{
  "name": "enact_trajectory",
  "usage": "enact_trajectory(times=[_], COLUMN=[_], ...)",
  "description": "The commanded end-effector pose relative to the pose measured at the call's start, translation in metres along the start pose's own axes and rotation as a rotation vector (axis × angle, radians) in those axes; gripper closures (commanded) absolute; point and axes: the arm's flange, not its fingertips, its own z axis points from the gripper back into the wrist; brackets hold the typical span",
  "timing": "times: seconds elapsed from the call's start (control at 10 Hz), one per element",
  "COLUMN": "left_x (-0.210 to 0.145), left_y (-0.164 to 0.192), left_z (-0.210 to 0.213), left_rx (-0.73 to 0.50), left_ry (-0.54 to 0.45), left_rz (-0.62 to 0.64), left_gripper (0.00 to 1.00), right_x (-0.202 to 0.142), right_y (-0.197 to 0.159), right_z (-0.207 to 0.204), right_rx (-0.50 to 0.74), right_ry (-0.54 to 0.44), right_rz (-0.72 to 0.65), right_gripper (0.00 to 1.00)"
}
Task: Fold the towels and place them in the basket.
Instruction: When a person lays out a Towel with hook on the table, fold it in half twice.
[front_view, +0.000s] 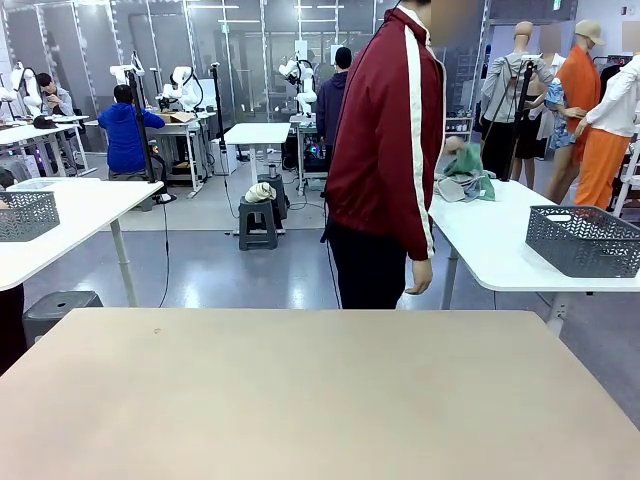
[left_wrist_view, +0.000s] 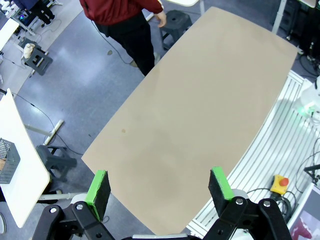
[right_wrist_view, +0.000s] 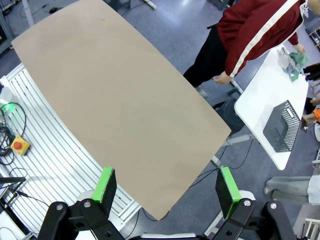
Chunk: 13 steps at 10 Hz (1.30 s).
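On the side tabletop, limp, light towels lie heaped, probably best pinched at a corner, while left tool and right tool gape empty.

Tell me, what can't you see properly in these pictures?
1. Towels: front view, a far-off crumpled heap, partly behind the person; how many there are is unclear.
2. Basket: front view, cut off by the right edge; its lattice wall hides the inside.
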Motion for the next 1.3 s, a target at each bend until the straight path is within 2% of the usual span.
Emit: enact_trajectory(times=[0.0, 1.2], left_x=[-0.0016, -0.0016], left_y=[-0.0006, -0.0006], left_z=[0.0010, 0.0010], left_rx=[0.002, 0.002], left_ry=[-0.005, -0.005], left_rz=[0.000, 0.000], left_gripper=[0.00, 0.00], right_x=[-0.0010, -0.0010], right_y=[0.0005, 0.0005], right_z=[0.0016, 0.0016], right_rx=[-0.002, -0.002], right_ry=[-0.004, -0.004], right_rz=[0.001, 0.001], right_gripper=[0.00, 0.00])
